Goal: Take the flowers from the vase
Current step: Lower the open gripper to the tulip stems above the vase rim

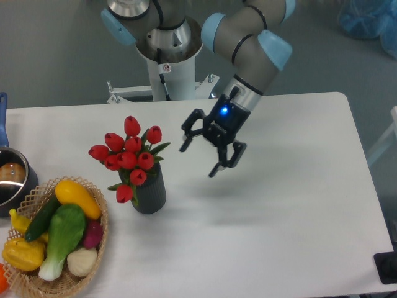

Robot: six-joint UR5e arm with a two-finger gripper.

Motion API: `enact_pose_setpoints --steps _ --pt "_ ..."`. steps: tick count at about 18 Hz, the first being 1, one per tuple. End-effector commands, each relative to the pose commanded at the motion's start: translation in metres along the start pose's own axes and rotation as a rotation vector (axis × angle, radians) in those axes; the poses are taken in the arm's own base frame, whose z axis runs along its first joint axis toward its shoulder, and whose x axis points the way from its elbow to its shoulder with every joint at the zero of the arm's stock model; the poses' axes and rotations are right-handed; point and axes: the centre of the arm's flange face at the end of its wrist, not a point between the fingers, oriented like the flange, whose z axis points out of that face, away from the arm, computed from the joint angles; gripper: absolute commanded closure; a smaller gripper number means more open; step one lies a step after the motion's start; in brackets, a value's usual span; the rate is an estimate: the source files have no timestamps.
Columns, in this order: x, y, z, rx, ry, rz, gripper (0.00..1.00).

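Tool (198, 158) is up in the air over the middle of the counter (279, 211), fingers spread apart, nothing between them. It's tilted, with a blue light lit on its body. We see it just right of the flowers (129, 155), near them but not touching.

Flowers sit in the vase (149, 192), red buds fanned out wider than the vase rim, a few green leaves showing; one bud droops down over the vase's left side. Vase stands upright on the counter, left of centre.

Left of the vase, close beside it, we have a wicker basket (93, 261) holding vegetables (62, 230) in yellow, green, white and purple. Further left, at the frame edge, a metal pot (11, 180) with a blue handle, partly cut off.
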Motion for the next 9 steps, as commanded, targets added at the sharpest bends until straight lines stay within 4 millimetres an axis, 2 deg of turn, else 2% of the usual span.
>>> enact_pose_setpoints --steps 5,7,9 --pt "0.008 -0.004 0.003 0.008 0.020 -0.017 0.00" --pt "0.014 -0.013 0.011 0.026 0.043 -0.008 0.00" --pt "0.016 -0.018 0.011 0.040 0.044 -0.002 0.00"
